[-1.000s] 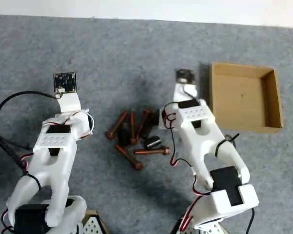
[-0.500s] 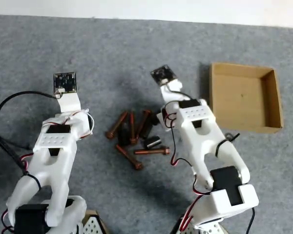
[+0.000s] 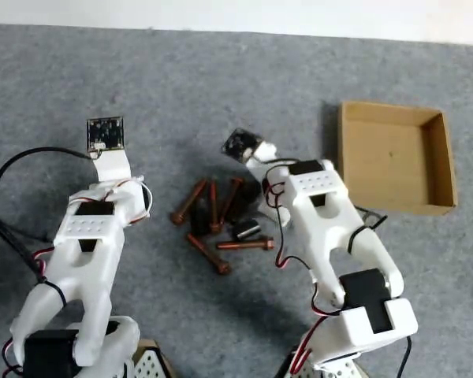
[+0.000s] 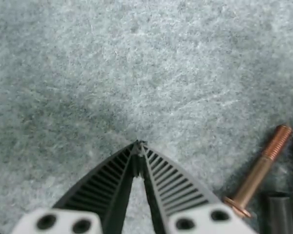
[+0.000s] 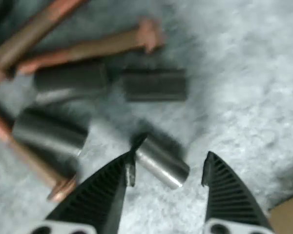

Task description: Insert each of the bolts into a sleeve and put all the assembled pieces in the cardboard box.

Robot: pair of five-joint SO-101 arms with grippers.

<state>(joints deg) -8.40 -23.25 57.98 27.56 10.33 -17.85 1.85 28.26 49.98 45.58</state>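
Observation:
Several copper bolts (image 3: pixel 214 206) and dark sleeves (image 3: pixel 247 230) lie in a loose pile on the grey mat between the two arms. My right gripper (image 5: pixel 168 168) is open just above the pile, with a short grey sleeve (image 5: pixel 161 163) lying between its fingers, close to one fingertip (image 5: pixel 130 171). More dark sleeves (image 5: pixel 154 84) and a bolt (image 5: pixel 93 47) lie beyond it. My left gripper (image 4: pixel 138 144) is shut on nothing over bare mat to the left of the pile, with one bolt (image 4: pixel 259 170) and a sleeve end (image 4: pixel 278 209) off to its side. The cardboard box (image 3: pixel 390 153) stands open at the right.
The right arm (image 3: pixel 323 213) stands between the pile and the box, and a brown corner of the box (image 5: pixel 289 219) shows beside its gripper. The left arm (image 3: pixel 91 232) sits at the mat's left. Open mat lies behind the pile.
The right arm's wrist has turned in place, its camera end swinging left, while the gripper stayed at the right edge of the pile of bolts and sleeves. The left arm has stayed still.

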